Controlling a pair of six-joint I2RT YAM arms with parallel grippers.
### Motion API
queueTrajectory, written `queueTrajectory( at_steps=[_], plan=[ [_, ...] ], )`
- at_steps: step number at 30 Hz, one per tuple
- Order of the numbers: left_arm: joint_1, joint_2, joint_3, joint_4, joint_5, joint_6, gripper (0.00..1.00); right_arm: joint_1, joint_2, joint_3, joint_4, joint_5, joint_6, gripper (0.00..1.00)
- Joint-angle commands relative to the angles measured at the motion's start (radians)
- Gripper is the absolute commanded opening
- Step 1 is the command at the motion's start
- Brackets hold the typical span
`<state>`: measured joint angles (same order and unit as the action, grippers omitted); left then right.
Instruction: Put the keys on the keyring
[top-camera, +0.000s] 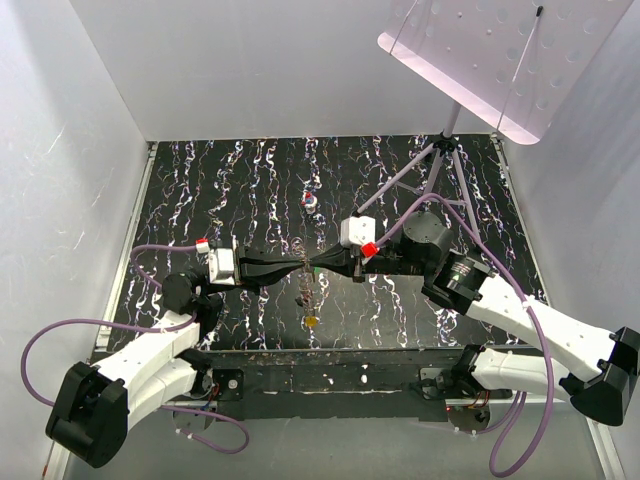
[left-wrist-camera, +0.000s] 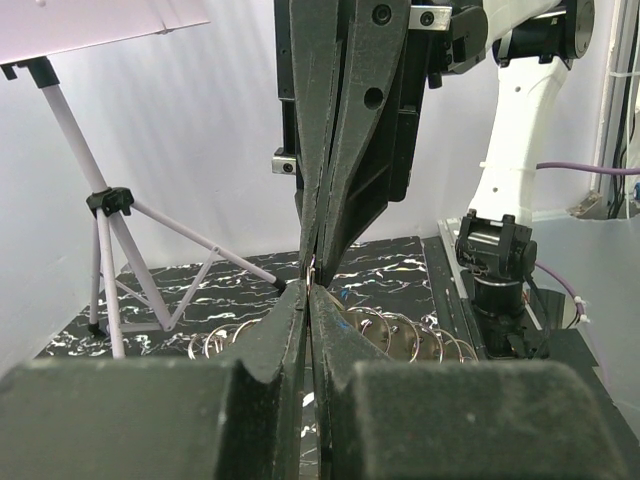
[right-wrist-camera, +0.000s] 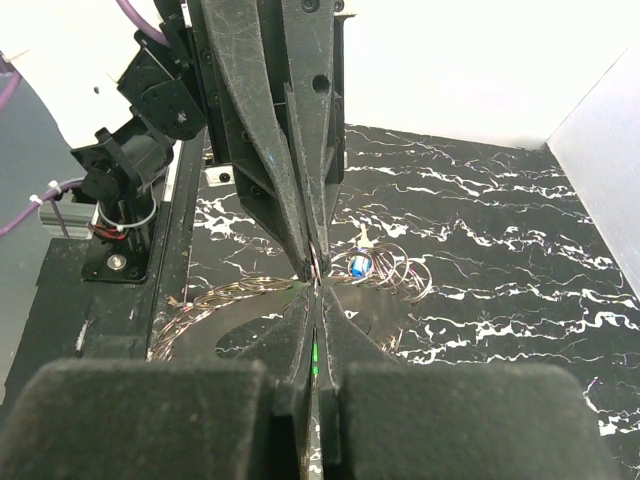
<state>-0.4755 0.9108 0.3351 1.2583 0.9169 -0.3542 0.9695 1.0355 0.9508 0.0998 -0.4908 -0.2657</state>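
My two grippers meet tip to tip above the middle of the black marbled table. The left gripper is nearly shut, with a thin piece of the keyring's wire pinched at its tips. The keyring fans out as wire loops on both sides of the tips. A blue key hangs among the loops. The right gripper is shut on a green key, seen as a sliver between its pads. A yellow key hangs from the front end of the keyring.
A red-white-blue blob lies behind the grippers. A tripod with a pink perforated plate stands at the back right. White walls enclose the table, and the black front rail holds both arm bases.
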Motion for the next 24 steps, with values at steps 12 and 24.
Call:
queueTrajectory(
  at_steps=[12,24],
  plan=[
    [0.000,-0.032,0.056,-0.148,0.034,0.067,0.00,0.008,0.012,0.054,-0.021,-0.037,-0.020,0.01],
    [0.000,-0.046,0.079,-0.252,0.048,0.112,0.00,0.005,0.017,0.069,-0.048,-0.034,-0.012,0.01]
  ],
)
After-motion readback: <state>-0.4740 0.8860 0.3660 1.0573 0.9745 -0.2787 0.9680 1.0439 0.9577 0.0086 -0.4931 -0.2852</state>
